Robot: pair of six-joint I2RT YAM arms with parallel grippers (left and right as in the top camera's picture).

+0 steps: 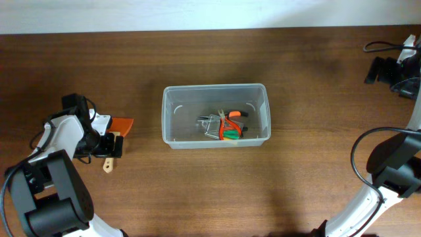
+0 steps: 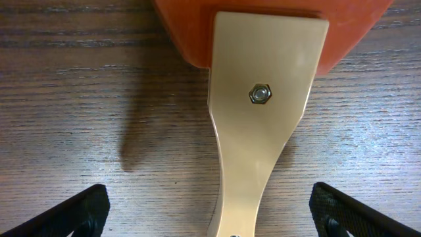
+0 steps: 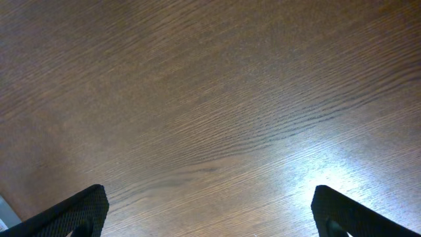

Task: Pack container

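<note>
Open-jawed left gripper (image 2: 210, 214) poised over the scraper (image 2: 260, 131), handle running between its jaws; container (image 1: 170, 115) to its right; right gripper (image 3: 210, 212) open, well apart.

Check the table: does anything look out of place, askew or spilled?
Only one thing: the orange-headed, tan-handled flat implement lies outside the large clear plastic tub, on the wooden table to its left. Nothing looks spilled.

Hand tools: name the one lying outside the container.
The scraper with the orange blade and tan handle, on bare wood left of the container, beneath the open left fingers. The other tools lie piled inside the container.
</note>
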